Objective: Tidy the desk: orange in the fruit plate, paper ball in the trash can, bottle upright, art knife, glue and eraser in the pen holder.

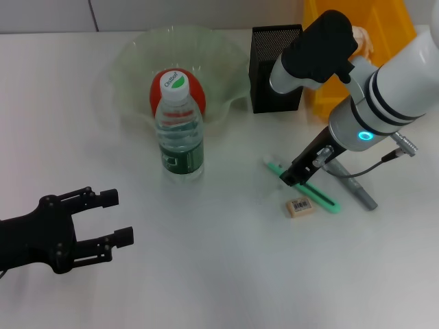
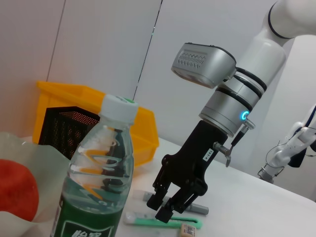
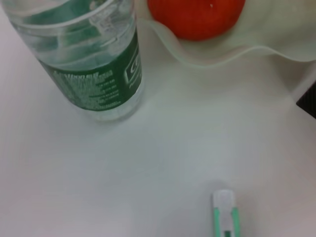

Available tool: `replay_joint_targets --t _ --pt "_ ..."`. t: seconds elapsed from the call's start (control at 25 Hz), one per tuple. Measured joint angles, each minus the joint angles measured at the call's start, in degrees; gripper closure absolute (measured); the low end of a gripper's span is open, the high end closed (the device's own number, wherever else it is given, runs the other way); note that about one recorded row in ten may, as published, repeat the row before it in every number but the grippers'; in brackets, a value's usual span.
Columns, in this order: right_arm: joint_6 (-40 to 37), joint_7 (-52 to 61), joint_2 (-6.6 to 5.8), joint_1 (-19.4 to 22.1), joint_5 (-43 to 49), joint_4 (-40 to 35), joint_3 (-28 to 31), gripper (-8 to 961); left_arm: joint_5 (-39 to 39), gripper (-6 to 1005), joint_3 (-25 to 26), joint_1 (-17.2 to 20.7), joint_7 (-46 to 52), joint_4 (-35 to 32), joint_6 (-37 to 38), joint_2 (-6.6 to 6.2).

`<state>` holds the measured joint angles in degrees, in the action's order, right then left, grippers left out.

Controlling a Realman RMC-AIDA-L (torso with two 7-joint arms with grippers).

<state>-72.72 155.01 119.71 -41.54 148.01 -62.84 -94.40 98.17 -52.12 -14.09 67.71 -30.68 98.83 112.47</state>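
White worktop [image 1: 226, 274] seen from the head: orange [image 1: 195, 92] in the translucent fruit plate [image 1: 130, 62], clear water bottle [image 1: 180, 130] upright just in front, white cap, green label. Black mesh pen holder [image 1: 274, 65] beyond, yellow bin [image 1: 384, 27] to the right of it. Right gripper [image 1: 291, 178] low over the green art knife [image 1: 322, 195], black fingers close together, tips at the knife's middle, contact not clear. Tan eraser [image 1: 300, 207] with a barcode label just beside the fingers, on the near side. Grey glue stick [image 1: 357, 186] lying flat past the fingers, partly under the arm. Left gripper [image 1: 116, 218] well apart from all of these, near the front edge, fingers spread, nothing between them.

From the left wrist: bottle [image 2: 98, 182] close up, orange [image 2: 17, 190] and plate [image 2: 44, 163] behind it, pen holder [image 2: 66, 128] and bin [image 2: 143, 133] farther back. Right gripper [image 2: 165, 207] pointing down, fingertips just above the knife [image 2: 148, 220], narrow gap between them; eraser [image 2: 189, 230] beside, glue stick [image 2: 197, 209] behind.

From the right wrist: bottle [image 3: 94, 64] with green label, orange [image 3: 197, 17] over the wavy plate rim [image 3: 232, 54], white-and-green end of the knife [image 3: 225, 212] on bare worktop [image 3: 123, 173]. Own fingers out of sight.
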Motion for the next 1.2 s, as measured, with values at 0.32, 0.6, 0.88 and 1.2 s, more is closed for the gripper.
replay_joint_targets --t 0.32,0.6,0.88,1.2 --pt "-0.16 0.03 0.08 0.31 0.00 0.30 0.01 620 0.00 215 0.00 -0.15 -0.04 0.00 -0.06 0.11" --pt "-0.16 0.03 0.09 0.58 0.00 0.62 -0.05 619 0.00 215 0.00 -0.14 -0.04 0.00 -0.21 0.15" --pt "0.09 0.03 0.09 0.52 -0.02 1.63 -0.60 620 0.00 215 0.00 -0.20 -0.04 0.00 -0.23 0.23" --pt "0.10 0.03 0.09 0.57 -0.17 1.47 -0.79 619 0.00 215 0.00 -0.17 -0.04 0.00 -0.22 0.29"
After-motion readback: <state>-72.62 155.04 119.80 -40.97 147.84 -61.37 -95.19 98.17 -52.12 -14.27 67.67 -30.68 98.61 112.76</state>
